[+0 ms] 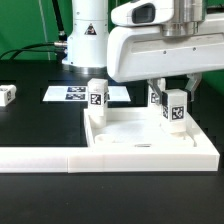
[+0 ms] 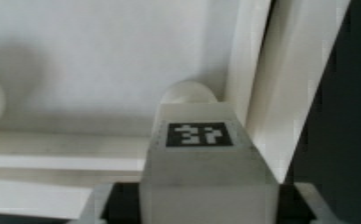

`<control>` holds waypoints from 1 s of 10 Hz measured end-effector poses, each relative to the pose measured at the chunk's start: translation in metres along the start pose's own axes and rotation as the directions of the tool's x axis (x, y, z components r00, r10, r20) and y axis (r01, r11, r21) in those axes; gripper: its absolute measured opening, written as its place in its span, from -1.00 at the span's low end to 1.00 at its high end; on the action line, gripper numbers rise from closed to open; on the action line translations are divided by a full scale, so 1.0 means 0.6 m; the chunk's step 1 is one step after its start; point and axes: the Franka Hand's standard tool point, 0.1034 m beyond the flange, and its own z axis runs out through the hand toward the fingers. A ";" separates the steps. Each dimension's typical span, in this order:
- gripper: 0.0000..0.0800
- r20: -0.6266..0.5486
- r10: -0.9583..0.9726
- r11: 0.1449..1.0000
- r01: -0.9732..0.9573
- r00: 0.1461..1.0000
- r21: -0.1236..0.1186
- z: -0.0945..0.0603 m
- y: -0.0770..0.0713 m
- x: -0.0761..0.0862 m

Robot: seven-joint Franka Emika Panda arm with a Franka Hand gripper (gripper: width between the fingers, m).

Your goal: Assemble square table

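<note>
The square tabletop (image 1: 135, 138) lies flat, a white slab with a raised rim, pushed into the corner of the white barrier. My gripper (image 1: 174, 98) is shut on a white tagged leg (image 1: 176, 113) and holds it upright over the slab, toward the exterior view's right. In the wrist view the leg (image 2: 203, 140) sits between my dark pads (image 2: 131, 200), its rounded end close to the slab's rim (image 2: 275, 80). I cannot tell whether it touches the slab. A second leg (image 1: 97, 97) stands at the slab's far left corner. Another tagged block (image 1: 156, 97) shows just behind the held leg.
The L-shaped barrier (image 1: 60, 157) runs along the front and up the right side. The marker board (image 1: 72, 93) lies behind the slab. One loose leg (image 1: 7, 95) lies at the exterior view's far left. The arm's base (image 1: 88, 35) stands at the back.
</note>
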 end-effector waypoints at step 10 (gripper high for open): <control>-0.27 0.021 0.848 0.529 -0.849 0.529 0.019 0.004 -0.012 -0.003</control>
